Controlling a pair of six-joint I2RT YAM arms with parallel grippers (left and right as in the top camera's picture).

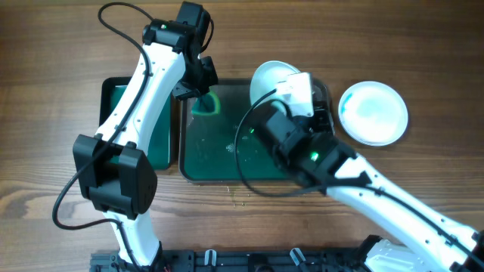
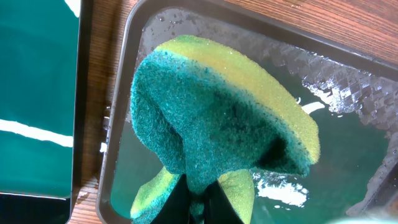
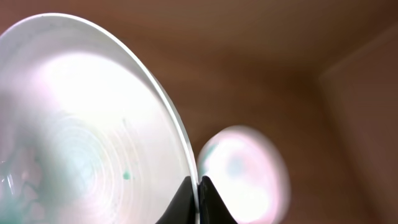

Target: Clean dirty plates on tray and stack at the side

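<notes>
While yr right pincer [image 3: 198,200] clamps the tilted plate [image 1: 269,75] by its rim, upper-mid overhead, left pincer [image 2: 199,203] w/ sponge [image 2: 211,118] pinched sits just left of it; you'd prob. wipe rightward.

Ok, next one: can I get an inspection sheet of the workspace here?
Surface: wooden table, brown grain.
Job's things: dark tray wet; held plate tilted above it, teal specks; second plate on the table beside the tray, teal-tinged.
Clutter: small bright-green tray next to the dark tray.
Grippers: left claw shut on sponge; right claw shut on held plate's rim.
Cables: black cable loops off left arm.
Surroundings: black rail at near edge.
</notes>
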